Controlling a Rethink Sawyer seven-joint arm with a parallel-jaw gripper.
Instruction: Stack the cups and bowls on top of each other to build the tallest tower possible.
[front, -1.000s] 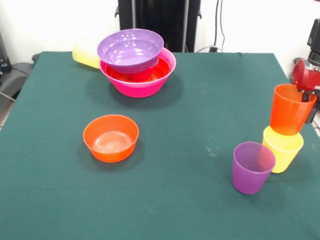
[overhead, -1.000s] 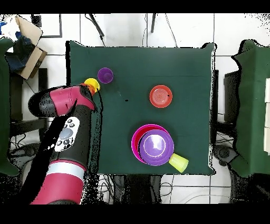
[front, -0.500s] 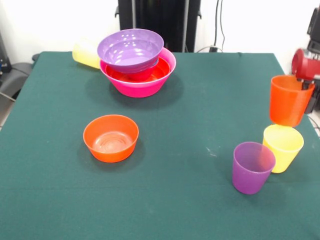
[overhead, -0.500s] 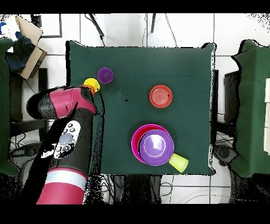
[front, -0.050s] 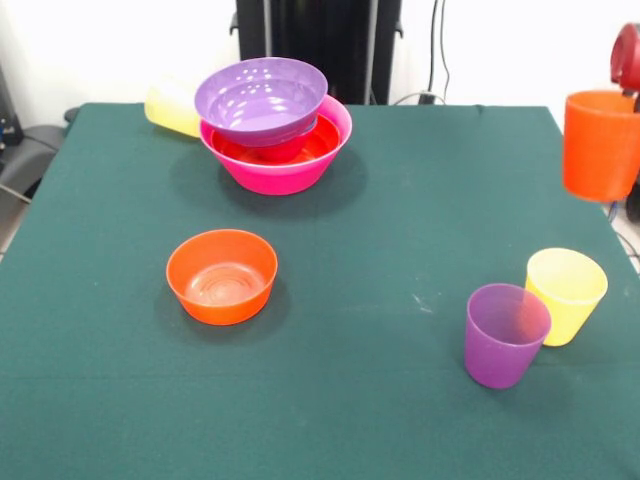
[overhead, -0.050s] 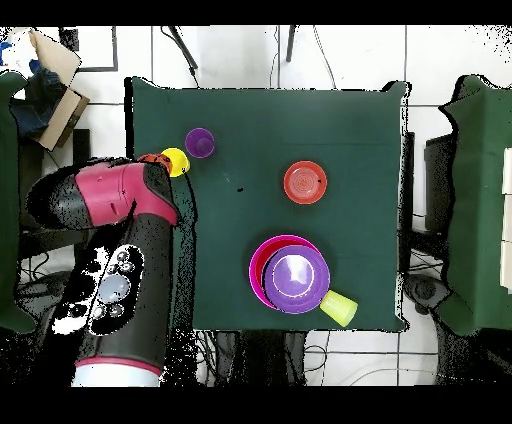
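An orange cup (front, -0.050s: 600, 145) hangs upright in the air at the right edge, above the table, with my gripper (front, -0.050s: 626, 90) shut on its far rim. Below it a yellow cup (front, -0.050s: 566, 295) and a purple cup (front, -0.050s: 505, 335) stand upright side by side. The tower (front, -0.050s: 280, 150) at the back is a big pink bowl holding a wide orange bowl, with a purple bowl (front, -0.050s: 262, 98) tilted on top. A small orange bowl (front, -0.050s: 222, 276) sits alone left of centre. Another yellow cup (front, -0.050s: 172, 108) lies on its side behind the tower. In the overhead view my arm (overhead, -0.050s: 110, 195) hides the gripper, and only a sliver of the orange cup (overhead, -0.050s: 150, 158) shows.
The table's right edge (front, -0.050s: 600, 215) runs just beneath the lifted cup. A cardboard box (overhead, -0.050s: 55, 75) sits off the table in the overhead view. Dark chairs (overhead, -0.050s: 480, 200) stand beside the table.
The orange cup, which rested on the yellow cup one second ago, has been lifted well clear of it and carried up and slightly right. Everything else has stayed put.
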